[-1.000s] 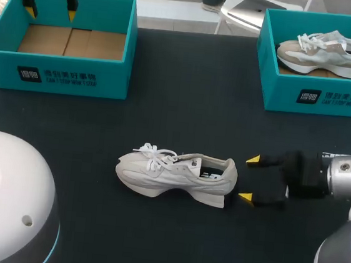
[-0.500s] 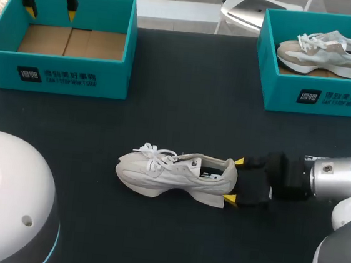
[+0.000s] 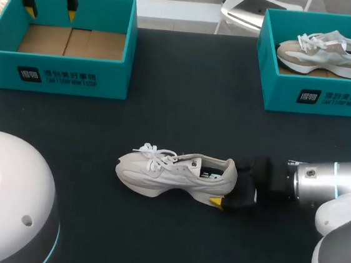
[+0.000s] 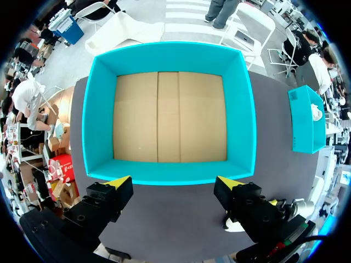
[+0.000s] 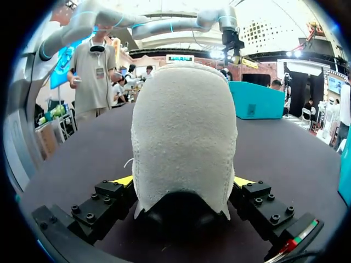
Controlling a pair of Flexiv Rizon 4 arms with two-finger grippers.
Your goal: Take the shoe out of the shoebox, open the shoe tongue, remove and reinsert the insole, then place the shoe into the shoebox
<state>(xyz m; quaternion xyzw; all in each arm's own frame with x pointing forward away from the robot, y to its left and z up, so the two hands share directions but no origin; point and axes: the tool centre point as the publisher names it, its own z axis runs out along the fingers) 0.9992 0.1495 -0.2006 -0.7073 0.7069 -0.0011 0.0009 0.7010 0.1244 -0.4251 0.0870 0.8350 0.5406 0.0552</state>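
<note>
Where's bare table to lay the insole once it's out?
Bare table runs between the empty shoebox, the occupied shoebox and the white shoe; more lies nearside of the shoe. Crowded only at the heel, where the right claw sits.

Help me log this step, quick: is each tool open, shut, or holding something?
Left tool: open, holding nothing, above the empty shoebox.
Right tool: around the heel of the white shoe; whether it grips cannot be told.
</note>
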